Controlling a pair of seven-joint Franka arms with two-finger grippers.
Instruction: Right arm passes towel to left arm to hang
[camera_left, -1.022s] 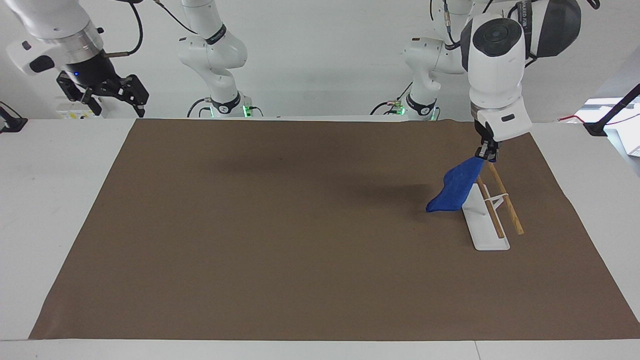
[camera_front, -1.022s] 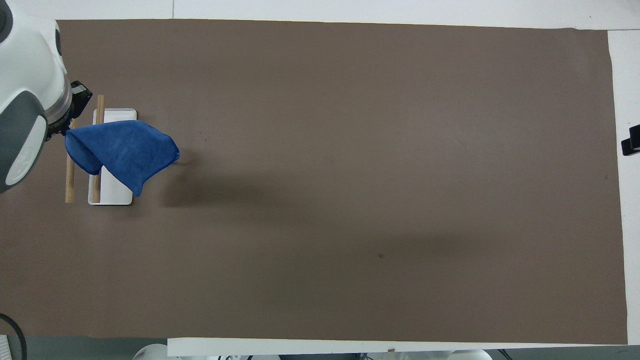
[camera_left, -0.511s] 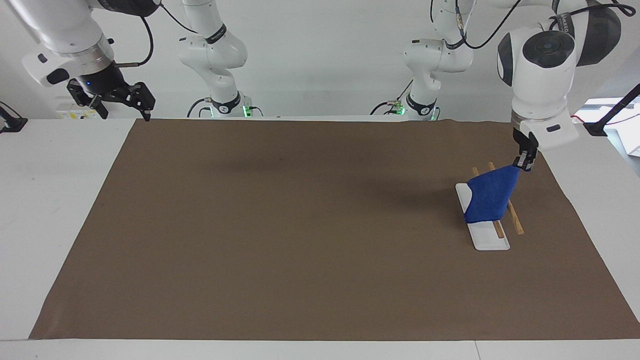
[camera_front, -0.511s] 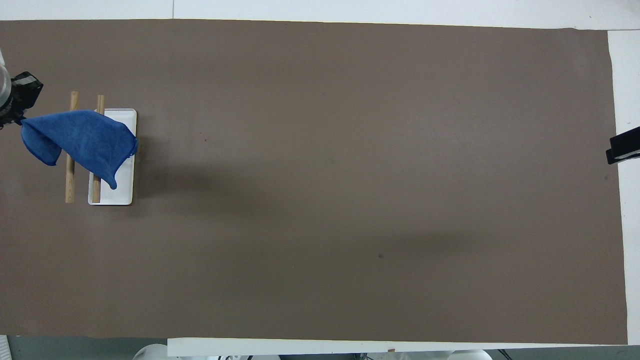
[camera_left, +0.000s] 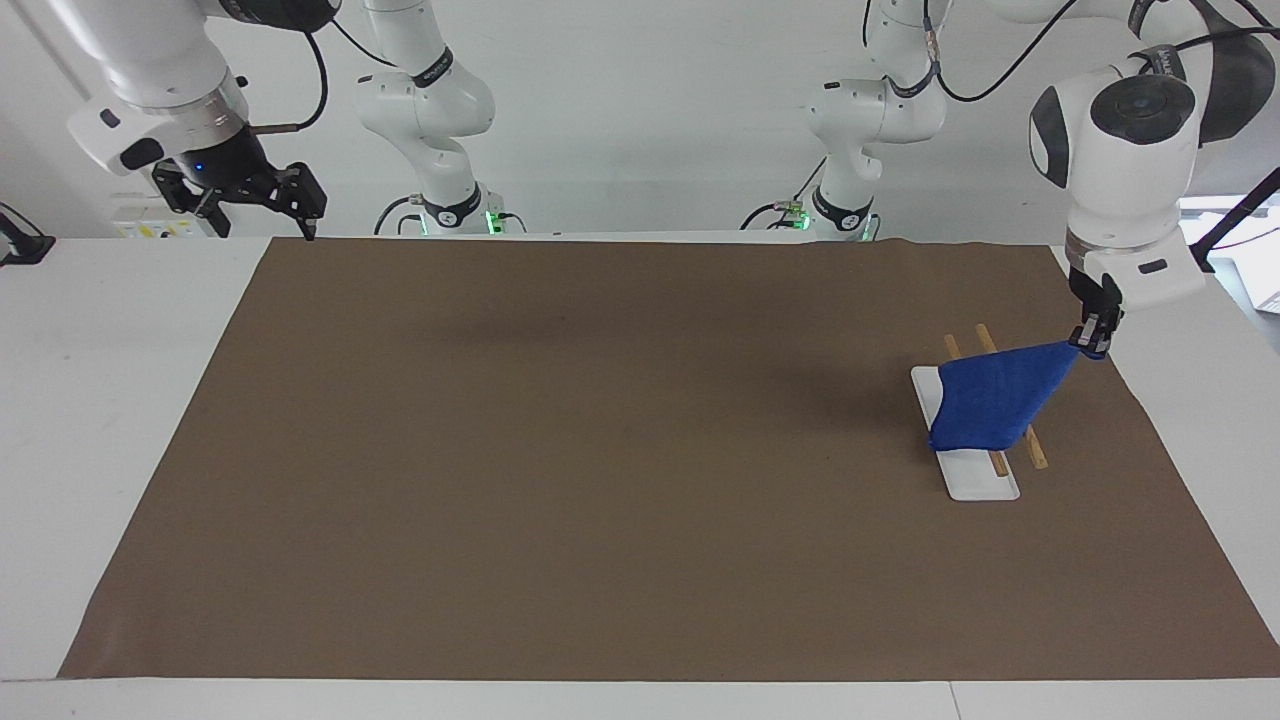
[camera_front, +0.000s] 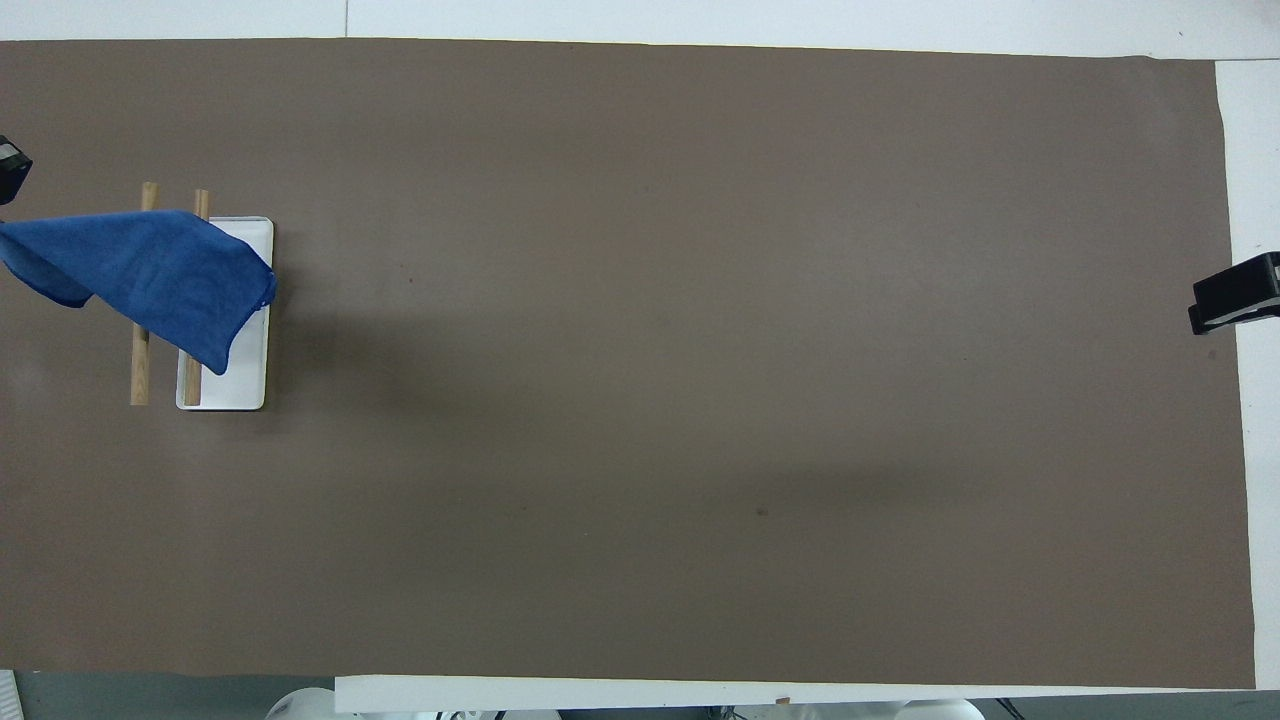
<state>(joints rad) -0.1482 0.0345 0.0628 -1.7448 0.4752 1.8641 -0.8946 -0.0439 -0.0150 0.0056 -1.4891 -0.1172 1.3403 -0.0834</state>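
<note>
**Towel draped across rack, corner pinched by left gripper**

Cloth of bright royal blue, the small soft towel (camera_left: 990, 398), is seen spread over a rack of two wooden dowel rails (camera_left: 1034, 452) on a flat white base (camera_left: 975, 480), toward the left arm's end of the table. One corner is drawn up and outward to the left gripper (camera_left: 1090, 343), whose fingertips are clenched on that corner. The rest of the cloth is laid across both rails and hangs down over the white base on the side toward the table's middle.

The left arm is bent over the edge of the brown paper mat (camera_left: 600, 450), its white wrist pointed steeply downward, the gripper held well above the mat's edge beside the rack. In the overhead view the towel (camera_front: 150, 275) is stretched from the picture's edge across both rails.

The right gripper (camera_left: 262, 195) is held raised over the middle of the table's edge at the right arm's end, with its jaws spread wide and nothing between them. That arm is kept waiting, well apart from the rack.
</note>
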